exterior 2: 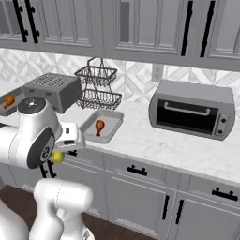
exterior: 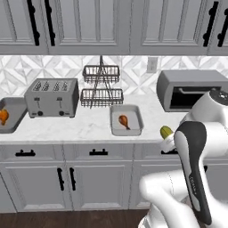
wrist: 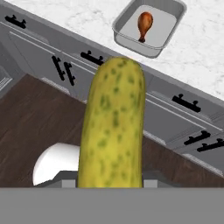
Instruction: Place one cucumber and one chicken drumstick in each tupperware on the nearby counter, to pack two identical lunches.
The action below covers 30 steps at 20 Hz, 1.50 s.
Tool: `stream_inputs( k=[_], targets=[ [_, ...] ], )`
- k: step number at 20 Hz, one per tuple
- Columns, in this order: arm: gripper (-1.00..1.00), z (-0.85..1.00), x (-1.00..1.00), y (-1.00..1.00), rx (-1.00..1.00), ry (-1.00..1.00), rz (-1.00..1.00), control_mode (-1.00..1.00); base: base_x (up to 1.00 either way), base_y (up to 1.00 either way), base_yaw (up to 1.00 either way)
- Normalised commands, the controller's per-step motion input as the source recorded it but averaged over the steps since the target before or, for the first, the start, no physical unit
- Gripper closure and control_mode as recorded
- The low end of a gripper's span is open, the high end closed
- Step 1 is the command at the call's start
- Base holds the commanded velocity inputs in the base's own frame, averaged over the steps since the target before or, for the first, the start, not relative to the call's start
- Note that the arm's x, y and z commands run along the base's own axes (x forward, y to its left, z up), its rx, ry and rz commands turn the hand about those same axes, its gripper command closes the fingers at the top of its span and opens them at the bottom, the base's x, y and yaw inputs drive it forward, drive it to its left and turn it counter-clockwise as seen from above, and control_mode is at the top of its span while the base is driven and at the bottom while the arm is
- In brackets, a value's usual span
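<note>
My gripper (wrist: 110, 181) is shut on a yellow-green speckled cucumber (wrist: 113, 127) that stands straight up from it in the hand view. The cucumber's tip (exterior: 166, 132) pokes out beside the white hand, in front of the counter (exterior: 84, 127) edge. Ahead on the counter (wrist: 197, 48) lies a grey tupperware (wrist: 131, 45) holding one chicken drumstick (wrist: 144, 24). That tupperware (exterior: 127, 132) and drumstick (exterior: 124, 120) sit mid-counter. A second tupperware (exterior: 13, 107) at the far left holds another drumstick (exterior: 3, 116). From the right side, the gripper (exterior 2: 66, 149) and cucumber (exterior 2: 57, 157) hang left of the near tupperware (exterior 2: 111, 121).
A grey toaster (exterior: 52, 98) stands between the two containers, with a two-tier wire rack (exterior: 101, 87) behind. A toaster oven (exterior 2: 192, 110) occupies the counter's right side. Grey cabinet fronts with black handles (wrist: 94, 57) and dark wood floor (wrist: 30, 113) lie below the hand.
</note>
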Motion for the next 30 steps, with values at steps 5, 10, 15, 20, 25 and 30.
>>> stream_inputs(
  k=[5,10,15,20,25,30],
  targets=[
    [1.00,0.00,0.00,0.00,0.00,0.00,0.00,1.00,0.61,0.04,-0.20],
    [1.00,0.00,0.00,0.00,0.00,0.00,0.00,1.00,0.95,0.24,-0.18],
    [1.00,0.00,0.00,0.00,0.00,0.00,0.00,1.00,0.90,0.49,-0.12],
    [1.00,0.00,0.00,0.00,0.00,0.00,0.00,1.00,0.48,0.25,-0.05],
    [1.00,-0.04,0.85,0.30,0.00,0.11,-0.05,-1.00,0.00,0.00,0.00],
    [1.00,-0.45,0.99,0.49,-0.07,0.19,-0.06,-1.00,0.00,0.00,0.00]
  ],
)
